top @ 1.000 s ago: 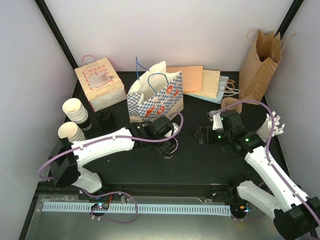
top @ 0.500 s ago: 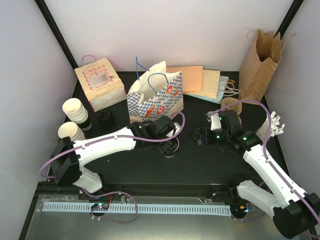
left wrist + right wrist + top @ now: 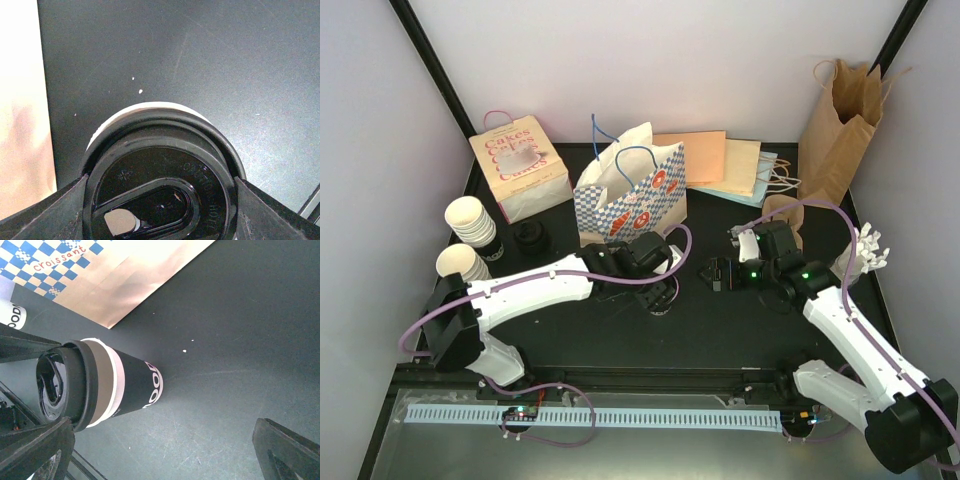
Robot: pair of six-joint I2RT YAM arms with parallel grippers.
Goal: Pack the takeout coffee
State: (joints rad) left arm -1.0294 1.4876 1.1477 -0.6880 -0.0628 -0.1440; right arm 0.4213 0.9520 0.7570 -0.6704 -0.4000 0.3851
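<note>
Fingers of the left end effector sit partly spread and clamped against both sides of the black lid of the lidded cup. The cup stands upright on the tabletop, just in front of the blue-checked paper bag. The right end effector is fully apart and holds nothing; the cup is ahead of it and not touched.

The checked bag stands open, and its contents cannot be made out. A pink "Cakes" box stands at the far left and a tall brown paper bag at the far right. Flat paper bags lie between them. At the left edge are the far stack of paper cups and the near stack of paper cups, with spare lids beside them.

Since a second ago the right arm has edged left toward the cup. The left arm has barely shifted, and the bags and stacks lie as before.
</note>
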